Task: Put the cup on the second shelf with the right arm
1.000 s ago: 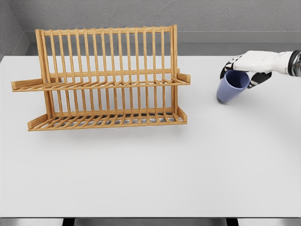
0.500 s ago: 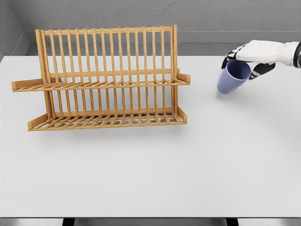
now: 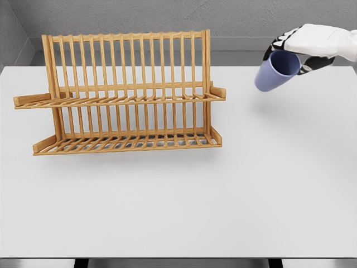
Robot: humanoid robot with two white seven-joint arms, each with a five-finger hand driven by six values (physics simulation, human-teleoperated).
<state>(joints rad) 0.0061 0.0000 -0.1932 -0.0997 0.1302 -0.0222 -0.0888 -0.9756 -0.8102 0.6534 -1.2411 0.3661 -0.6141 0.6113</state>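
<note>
Cup (image 3: 275,71) tilted, base down-left, mouth up-right, rim gripped by right robot hand (image 3: 304,47).

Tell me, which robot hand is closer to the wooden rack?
Right. The right hand holds the blue cup in the air, right of the wooden rack. The left hand isn't in view.

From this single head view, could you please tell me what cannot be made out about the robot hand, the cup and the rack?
- Right robot hand: its arm is cut off by the right edge.
- Left robot hand: nowhere in the head view.
- Blue cup: the hand covers the rear of its rim, so the finger contact there is hidden; the tilt hides its base.
- Wooden rack: its own slats screen the table behind it.
</note>
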